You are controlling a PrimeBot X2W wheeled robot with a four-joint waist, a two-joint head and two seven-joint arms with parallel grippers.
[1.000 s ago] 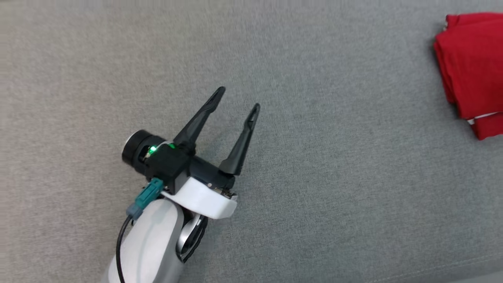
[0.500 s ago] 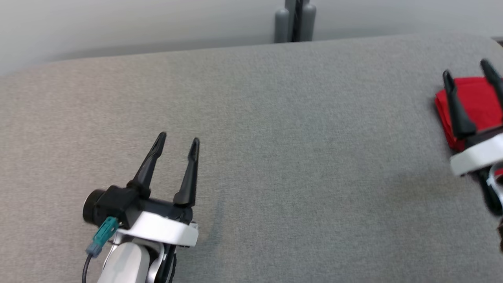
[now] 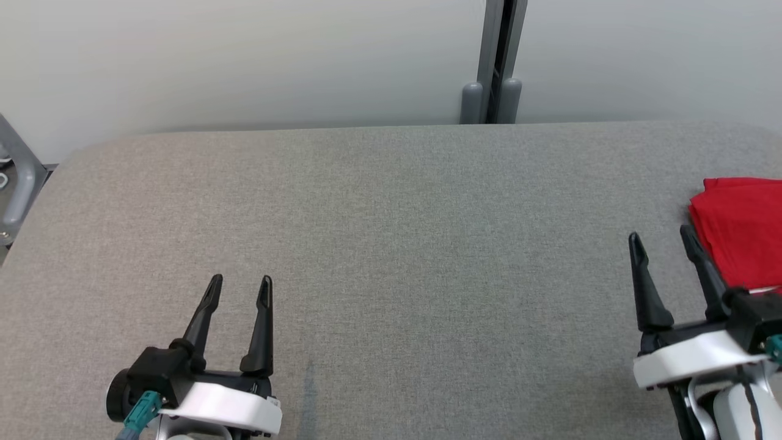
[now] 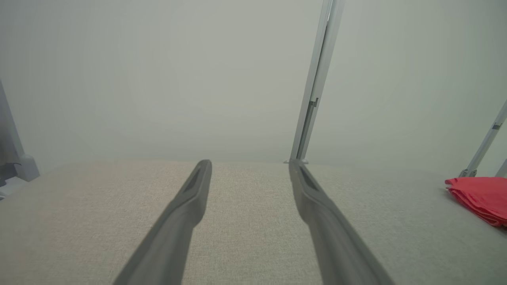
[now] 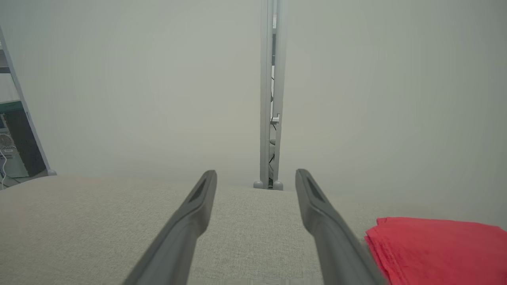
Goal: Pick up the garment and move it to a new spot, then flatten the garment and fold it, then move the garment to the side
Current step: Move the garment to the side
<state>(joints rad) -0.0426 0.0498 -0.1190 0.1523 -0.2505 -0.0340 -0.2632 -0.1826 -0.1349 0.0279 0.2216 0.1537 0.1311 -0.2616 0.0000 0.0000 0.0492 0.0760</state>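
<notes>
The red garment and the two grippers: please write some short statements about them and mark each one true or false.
1. The red garment lies folded on the right side of the grey table. True.
2. The right gripper holds the garment between its fingers. False: its fingers are open and empty, and the garment lies beside them.
3. The left gripper is open, with nothing between its fingers. True.
4. The garment is spread out flat in the middle of the table. False: it is folded and lies far to the right.
</notes>
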